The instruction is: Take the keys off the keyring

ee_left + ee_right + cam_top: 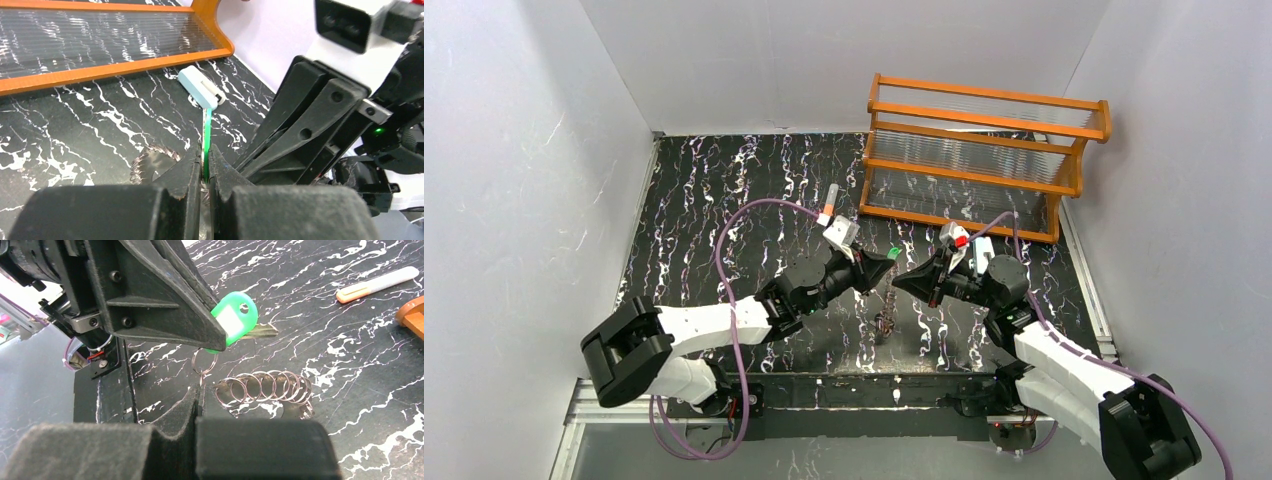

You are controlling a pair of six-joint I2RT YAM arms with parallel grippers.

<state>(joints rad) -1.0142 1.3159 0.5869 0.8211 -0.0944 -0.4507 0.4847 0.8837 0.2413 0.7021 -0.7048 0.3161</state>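
My left gripper (pixel 891 259) is shut on the green key (pixel 894 250) and holds it above the table. In the left wrist view the key (pixel 206 135) stands edge-on between that gripper's (pixel 205 155) closed jaws. In the right wrist view the green key (pixel 232 320) has a small wire ring (pixel 204 361) hanging from it. My right gripper (pixel 199 390) is shut on that small ring just below the key. The keyring (pixel 265 387), a bunch of linked metal rings, hangs in the air from my right gripper (pixel 900 281); it also shows from above (pixel 886 322). The red and dark-and-white keys are not visible.
An orange wooden rack (pixel 984 150) stands at the back right. An orange-and-grey tube (pixel 375 285) lies on the black marbled table (pixel 714 200), also seen from above (pixel 829 205). A pale white-blue clip (pixel 200 87) lies near the rack's corner.
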